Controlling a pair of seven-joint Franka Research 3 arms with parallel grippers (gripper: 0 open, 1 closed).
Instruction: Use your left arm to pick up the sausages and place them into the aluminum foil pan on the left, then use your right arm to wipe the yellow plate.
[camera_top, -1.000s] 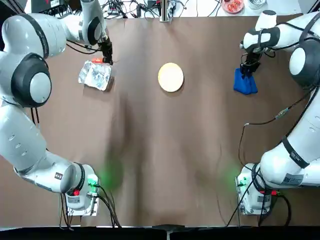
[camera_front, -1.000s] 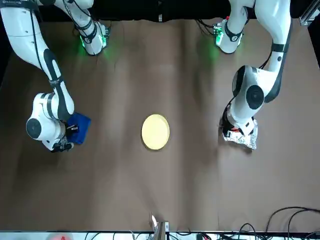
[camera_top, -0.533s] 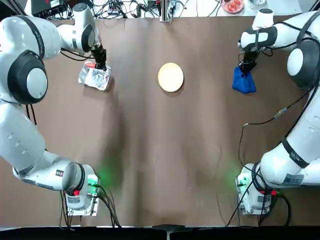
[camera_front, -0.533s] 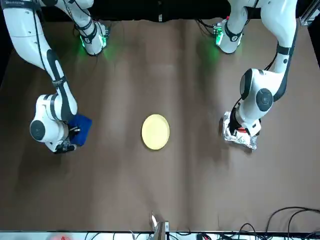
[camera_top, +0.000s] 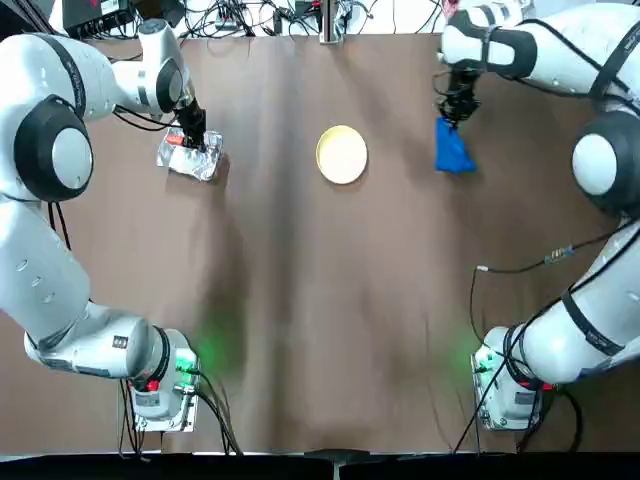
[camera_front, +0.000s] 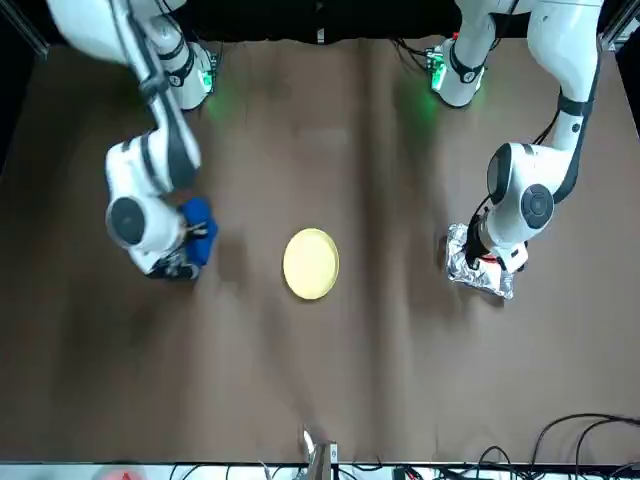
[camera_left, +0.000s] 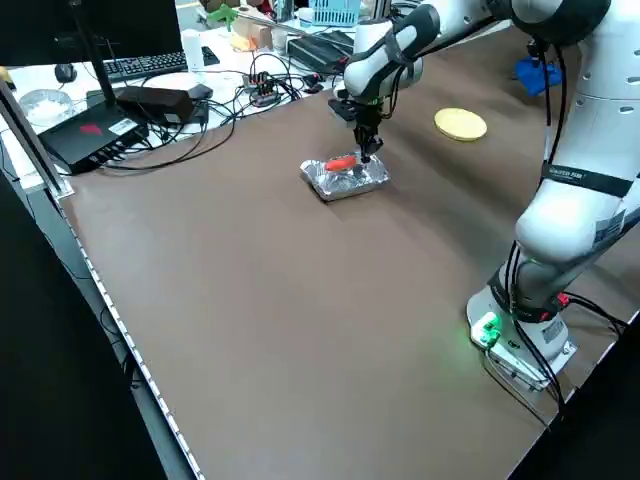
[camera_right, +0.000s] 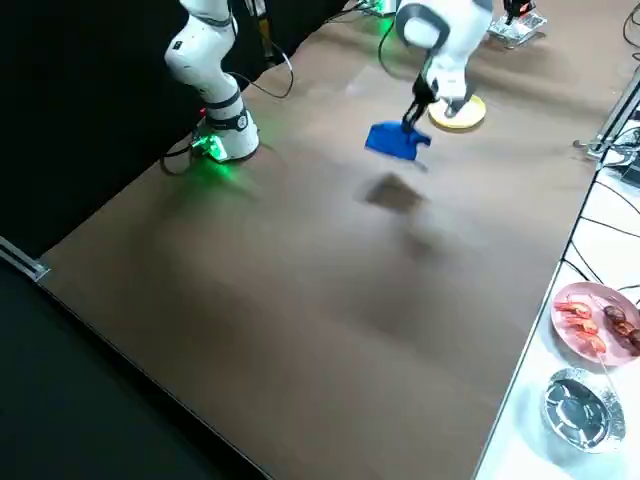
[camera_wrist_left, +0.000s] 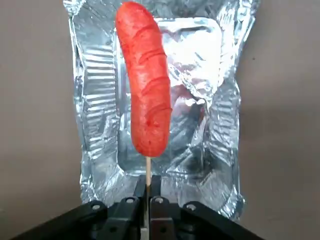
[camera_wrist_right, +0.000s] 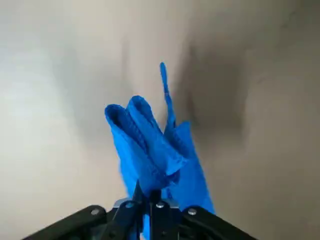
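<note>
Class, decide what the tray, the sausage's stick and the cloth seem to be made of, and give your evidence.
Tray: thin aluminum foil, shiny; creases and bright glints show it.
Stick: probably wood, matte; it is pale tan and slender.
Cloth: woven fabric, perhaps microfiber or cotton, dull; soft folds and a stitched-looking edge.

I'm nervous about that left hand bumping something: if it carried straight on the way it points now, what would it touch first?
Probably the foil pan just below it, with the sausage coming down alongside. The left hand points down over the pan; how much gap remains is hard to tell.
</note>
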